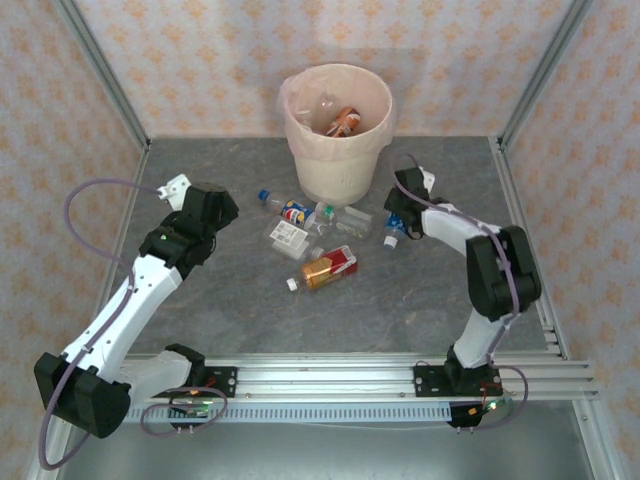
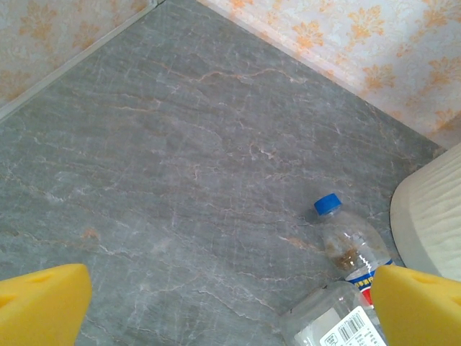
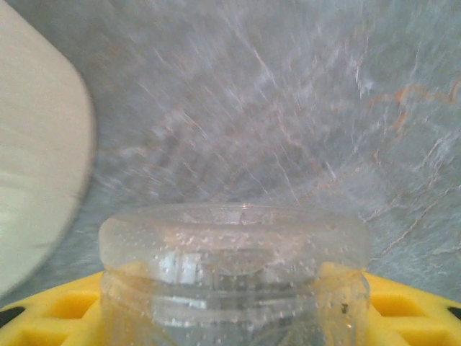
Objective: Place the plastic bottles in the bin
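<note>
The left arm and right arm share white tubular links and black joint housings. A thin lilac cable loops off the left arm, and another runs along the right. A black base block is bolted to a silver slotted rail. The left end effector has blocky bright-yellow fingers. The right end effector has yellow fingers with recessed cells.

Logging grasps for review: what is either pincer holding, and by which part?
Right pincer grips a clear bottle across its body; left pincer, open, holds nothing.
</note>
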